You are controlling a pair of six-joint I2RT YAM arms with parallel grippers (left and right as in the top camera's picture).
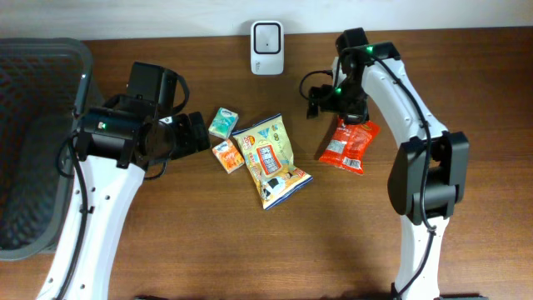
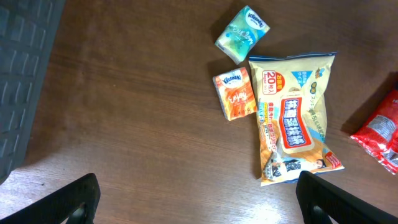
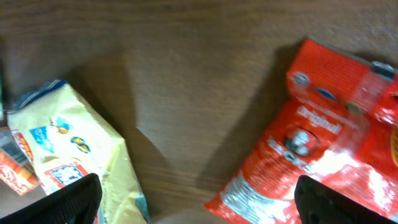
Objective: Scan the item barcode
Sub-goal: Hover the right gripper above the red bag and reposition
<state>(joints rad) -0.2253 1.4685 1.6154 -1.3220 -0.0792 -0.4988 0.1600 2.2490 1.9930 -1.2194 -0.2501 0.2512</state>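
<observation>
Overhead, the left gripper (image 1: 201,133) is seen spread wide by a yellow bag (image 1: 271,158), the right gripper (image 1: 316,98) (likewise wide) by a red packet (image 1: 350,146).

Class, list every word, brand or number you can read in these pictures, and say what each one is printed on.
"Kleenex": teal tissue pack.
"Kleenex": orange tissue pack.
"20": yellow snack bag; its other characters are too small to read.
"original": red snack bag, blurred, so uncertain; the rest of its print is unreadable.
</observation>
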